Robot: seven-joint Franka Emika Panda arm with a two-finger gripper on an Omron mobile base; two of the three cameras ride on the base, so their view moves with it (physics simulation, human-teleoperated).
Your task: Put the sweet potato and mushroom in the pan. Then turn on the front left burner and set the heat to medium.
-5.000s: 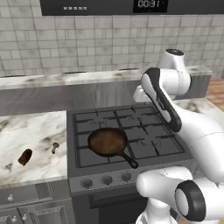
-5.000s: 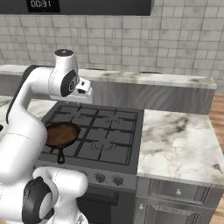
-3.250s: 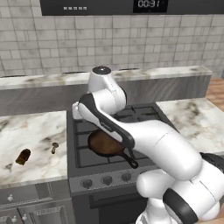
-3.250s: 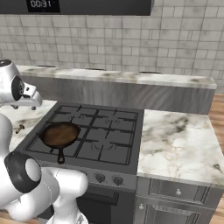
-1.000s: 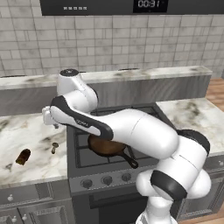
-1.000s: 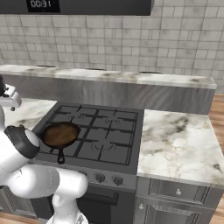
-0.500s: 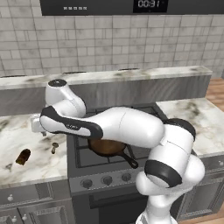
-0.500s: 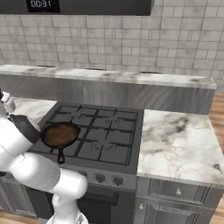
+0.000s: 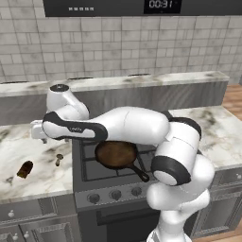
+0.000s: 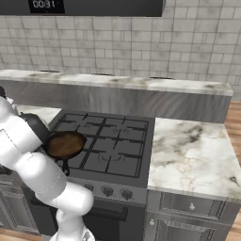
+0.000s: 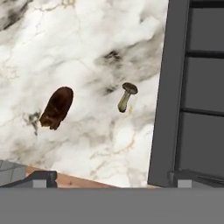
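In the hand view the reddish-brown sweet potato and the small tan mushroom lie apart on the marble counter. My gripper hovers above them, open, with nothing between its widely spread fingertips. From the left base view the gripper hangs over the counter left of the stove, above the sweet potato and the mushroom. The dark pan sits on the stove's front left grate and covers the front left burner; its handle points toward the front.
The dark stovetop's edge runs just right of the mushroom. Control knobs line the stove front. My arm stretches across the stove's left side. Marble counter continues on the right, and a raised ledge runs along the back.
The arm has swung further left and a little lower, bringing the open gripper over the counter above the sweet potato and mushroom. The pan and the mushroom have not moved; the sweet potato has rolled slightly to the left.
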